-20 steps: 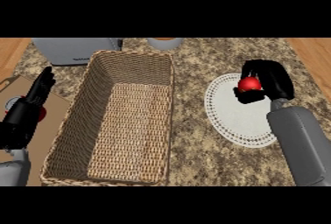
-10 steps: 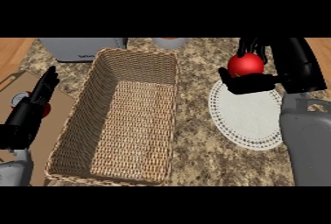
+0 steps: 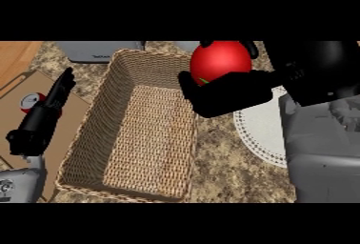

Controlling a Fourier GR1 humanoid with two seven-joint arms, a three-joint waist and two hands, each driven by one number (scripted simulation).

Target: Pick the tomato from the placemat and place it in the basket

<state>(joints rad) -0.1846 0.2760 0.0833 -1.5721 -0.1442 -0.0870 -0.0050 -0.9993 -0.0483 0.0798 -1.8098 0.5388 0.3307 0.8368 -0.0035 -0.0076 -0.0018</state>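
Observation:
My right hand (image 3: 235, 93) is raised close to the view, its fingers curled round the red tomato (image 3: 219, 61). It hangs over the right rim of the long wicker basket (image 3: 91, 138), which lies lengthwise at the centre with nothing inside. The white lace-edged placemat (image 3: 262, 128) lies right of the basket, partly hidden by my right forearm. My left hand (image 3: 44, 119) rests at the left edge, fingers straight, holding nothing.
A grey appliance (image 3: 98, 50) stands behind the basket at the back. A brown board (image 3: 21, 90) with a small red-and-white object (image 3: 32, 101) lies at the left under my left hand. A wooden surface (image 3: 17, 55) shows at the far left corner.
My right hand has lifted the tomato off the placemat and carried it up and left, to above the basket's right rim. The left hand has stayed put.

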